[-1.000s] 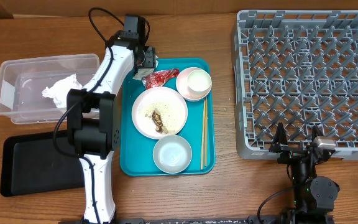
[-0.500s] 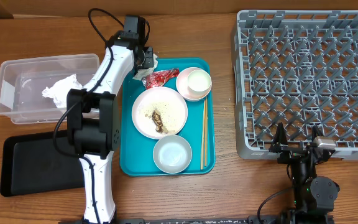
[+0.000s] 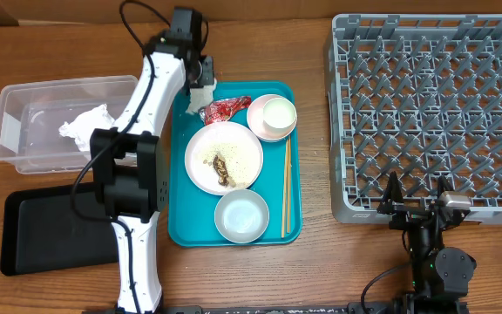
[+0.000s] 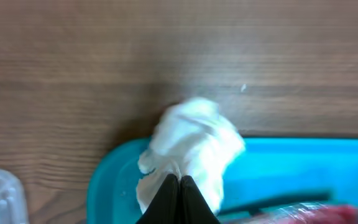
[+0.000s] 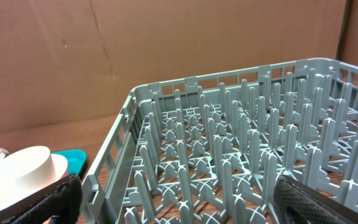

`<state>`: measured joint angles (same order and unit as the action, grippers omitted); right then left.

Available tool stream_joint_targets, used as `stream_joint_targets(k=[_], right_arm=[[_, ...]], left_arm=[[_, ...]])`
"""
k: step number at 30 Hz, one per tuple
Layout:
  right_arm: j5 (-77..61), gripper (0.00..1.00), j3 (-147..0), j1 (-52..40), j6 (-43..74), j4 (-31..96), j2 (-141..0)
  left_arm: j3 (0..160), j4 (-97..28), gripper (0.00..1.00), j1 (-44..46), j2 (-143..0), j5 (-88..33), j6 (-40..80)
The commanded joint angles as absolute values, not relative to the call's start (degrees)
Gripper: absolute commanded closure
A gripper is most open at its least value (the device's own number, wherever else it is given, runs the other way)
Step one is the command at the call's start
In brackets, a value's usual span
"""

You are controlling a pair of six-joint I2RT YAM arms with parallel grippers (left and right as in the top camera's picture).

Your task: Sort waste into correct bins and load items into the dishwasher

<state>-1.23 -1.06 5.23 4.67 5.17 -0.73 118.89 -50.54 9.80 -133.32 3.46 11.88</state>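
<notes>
Since a second ago the left gripper (image 3: 200,80) has risen a little. Its fingers have also come together on a crumpled white napkin (image 4: 191,146), now over the far-left corner of the teal tray (image 3: 181,228). In the wrist view the pinch catches only the napkin's near edge, and most of the wad bulges free beyond the tips.

That thin bite is the main risk. On the way left to the clear tub (image 3: 7,98) (where another napkin (image 3: 84,126) already lies) the paper could slip or tear free. It would then land on bare wood between tray and tub.

The red wrapper (image 3: 226,109) lies just beside the lifted napkin. Whether the two touch cannot be told, but a snagged fold could drag the wrapper off the tray.

The right gripper (image 3: 415,194) rests at the near edge of the dish rack (image 3: 430,105), fingers spread wide and holding nothing.
</notes>
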Motion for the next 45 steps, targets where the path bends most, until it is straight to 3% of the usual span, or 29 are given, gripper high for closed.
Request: stream_joint_targets(k=[1, 9, 17, 28, 29, 30, 31, 32, 39, 45], right_arm=[[-1.13, 0.00, -0.45, 5.50, 4.49, 4.82, -0.16], [-1.13, 0.00, -0.45, 5.50, 4.49, 4.82, -0.16], [-1.13, 0.00, -0.45, 5.50, 4.49, 4.82, -0.16], [-1.13, 0.00, -0.45, 5.50, 4.49, 4.82, -0.16], [-1.13, 0.00, -0.45, 5.50, 4.49, 4.82, -0.16], [-1.13, 0.00, -0.45, 5.50, 4.49, 4.82, -0.16], [-1.13, 0.00, -0.45, 5.50, 4.49, 4.82, -0.16], [-1.13, 0.00, -0.45, 5.50, 4.49, 4.82, -0.16], [-1.13, 0.00, -0.45, 5.50, 4.49, 4.82, -0.16], [-1.13, 0.00, -0.45, 5.50, 4.49, 4.82, -0.16]], left_arm=[[124.99, -53.60, 0.96, 10.52, -132.57, 2.96, 12.51], [133.73, -65.39, 0.96, 8.86, -125.21, 8.21, 19.18], [134.06, -78.78, 0.96, 3.09, -113.49, 23.22, 27.33], [132.42, -86.35, 0.96, -9.96, -114.17, 22.87, 32.40], [132.25, -86.35, 0.86, -10.50, -114.72, 22.63, 32.42], [132.20, -86.48, 0.63, -11.11, -115.28, 22.02, 32.40], [132.18, -86.72, 0.22, -11.53, -115.96, 21.39, 32.38], [132.18, -86.98, 0.00, -12.01, -116.62, 20.38, 32.34], [132.18, -87.00, 0.00, -11.86, -117.49, 11.68, 31.20], [132.18, -82.72, 0.00, -7.09, -115.28, -1.15, 17.06]])
